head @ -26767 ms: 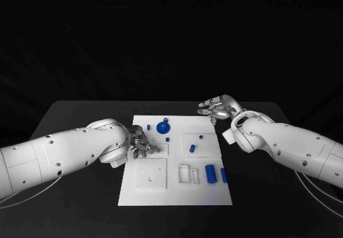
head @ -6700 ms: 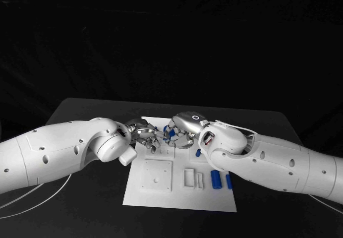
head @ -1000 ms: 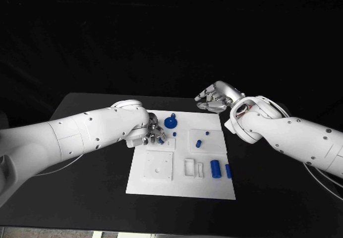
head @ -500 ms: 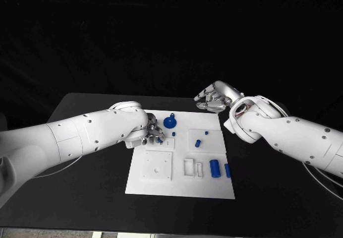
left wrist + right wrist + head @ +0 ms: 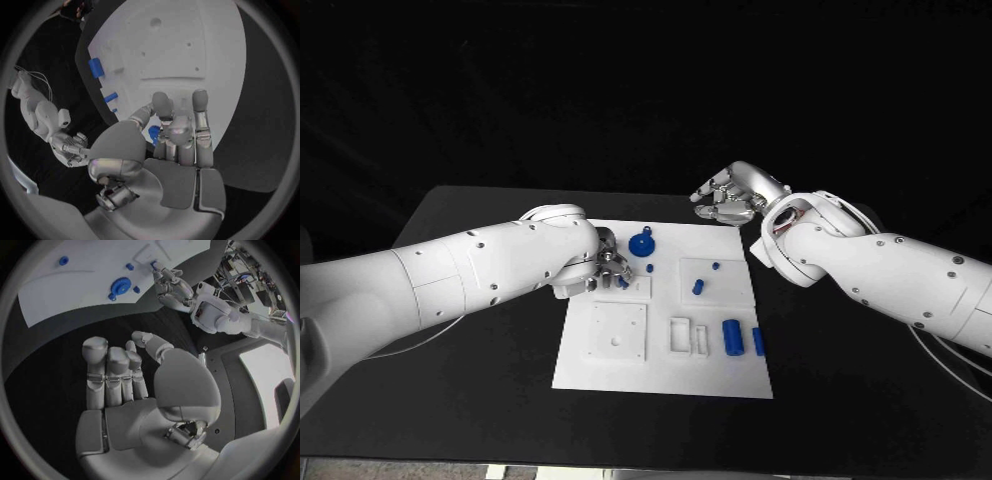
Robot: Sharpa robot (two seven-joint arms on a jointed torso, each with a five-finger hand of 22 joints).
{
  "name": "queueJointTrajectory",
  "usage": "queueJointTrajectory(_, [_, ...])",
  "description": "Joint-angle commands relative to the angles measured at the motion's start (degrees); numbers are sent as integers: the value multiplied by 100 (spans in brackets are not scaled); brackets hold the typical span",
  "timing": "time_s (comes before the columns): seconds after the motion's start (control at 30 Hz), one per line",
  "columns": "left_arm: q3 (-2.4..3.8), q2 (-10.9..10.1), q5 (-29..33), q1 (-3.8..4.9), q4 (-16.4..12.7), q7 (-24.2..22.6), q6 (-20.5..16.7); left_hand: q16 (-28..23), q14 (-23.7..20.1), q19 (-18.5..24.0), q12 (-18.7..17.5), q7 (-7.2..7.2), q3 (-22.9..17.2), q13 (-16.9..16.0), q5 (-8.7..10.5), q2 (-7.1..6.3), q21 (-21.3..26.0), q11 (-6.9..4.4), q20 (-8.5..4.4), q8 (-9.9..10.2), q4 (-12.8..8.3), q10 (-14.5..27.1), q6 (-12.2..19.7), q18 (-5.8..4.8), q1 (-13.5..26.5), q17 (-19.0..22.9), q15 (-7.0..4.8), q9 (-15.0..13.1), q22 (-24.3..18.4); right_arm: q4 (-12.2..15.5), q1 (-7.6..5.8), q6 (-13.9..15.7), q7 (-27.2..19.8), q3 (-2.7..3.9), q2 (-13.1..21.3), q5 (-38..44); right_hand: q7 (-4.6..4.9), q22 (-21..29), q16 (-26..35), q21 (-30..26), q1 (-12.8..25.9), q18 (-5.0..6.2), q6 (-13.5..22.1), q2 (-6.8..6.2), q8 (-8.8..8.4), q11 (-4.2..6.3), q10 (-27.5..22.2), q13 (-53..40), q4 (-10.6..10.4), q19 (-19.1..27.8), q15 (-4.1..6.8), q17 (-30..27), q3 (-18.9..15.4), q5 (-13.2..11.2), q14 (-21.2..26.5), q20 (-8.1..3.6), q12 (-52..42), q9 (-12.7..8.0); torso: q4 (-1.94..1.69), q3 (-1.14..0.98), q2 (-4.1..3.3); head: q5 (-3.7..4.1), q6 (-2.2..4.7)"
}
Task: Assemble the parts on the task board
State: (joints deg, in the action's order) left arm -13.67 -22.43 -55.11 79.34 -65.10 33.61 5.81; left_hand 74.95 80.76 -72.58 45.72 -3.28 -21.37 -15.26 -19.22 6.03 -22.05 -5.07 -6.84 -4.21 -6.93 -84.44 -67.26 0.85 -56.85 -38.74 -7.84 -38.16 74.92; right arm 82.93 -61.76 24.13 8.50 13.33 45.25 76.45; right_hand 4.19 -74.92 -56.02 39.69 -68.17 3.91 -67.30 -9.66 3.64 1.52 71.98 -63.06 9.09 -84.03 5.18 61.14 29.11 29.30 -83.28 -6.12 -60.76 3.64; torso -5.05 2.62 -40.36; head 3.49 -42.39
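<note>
The black table (image 5: 473, 330) carries the white task board (image 5: 668, 375) at its middle. The left arm's bulk crosses the board's 9 o'clock edge and hides part of the upper left recess.

On the board, a blue gear-like part (image 5: 643, 244) stands near 12 o'clock, with a small blue peg (image 5: 653, 267) just below it. Toward 2 o'clock lie two more small blue parts (image 5: 700, 287), close together. At 4 o'clock two blue cylinders (image 5: 734, 338) lie side by side, just right of two narrow white slots (image 5: 681, 337). A square white plate (image 5: 615, 332) with a centre hole sits at 8 o'clock.

The left hand (image 5: 607, 270) is over the board's upper left, fingers curled together around a small blue part (image 5: 154, 134) — in the left wrist view the fingers hide the piece. The right hand (image 5: 733, 199) hangs off the board beyond its 1 o'clock corner, fingers closed and holding nothing.

Against the frame half a second ago, both hands and all parts lie almost the same — no piece has shifted.
</note>
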Motion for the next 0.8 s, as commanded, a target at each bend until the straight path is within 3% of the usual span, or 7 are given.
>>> queueJointTrajectory(0.03, [-7, -5, -134, -26, -48, -15, 40, -11, 52, 1, 35, 780, -14, -8, 1, 84, 6, -98, 26, -18, 13, -230, -1564, 80, -122, 5, -5, -3373, 112, 12, 7, -75, -38, 3, -1, 11, 27, -461, 35, -2, 54, 93, 3, 5, -10, 7, -40, 3, 37, -154, 5, 5, 11, 21, 25, -20, 17, -5, 2, 1, 2, -2, -9])
queueJointTrajectory(0.8, [-7, -59, -413, -129, -130, 35, 51, -120, 32, 30, -43, 762, -44, 41, -13, 68, 0, -84, 50, 6, 15, -233, -1531, 96, -217, 188, 7, -3248, 116, 28, 18, -90, -33, 3, 28, 11, 29, -460, 35, -2, 45, 96, -1, 6, -9, 6, -43, 6, 72, -151, 5, 10, 16, 50, 25, -21, 20, -5, 0, 1, 0, 8, -33])
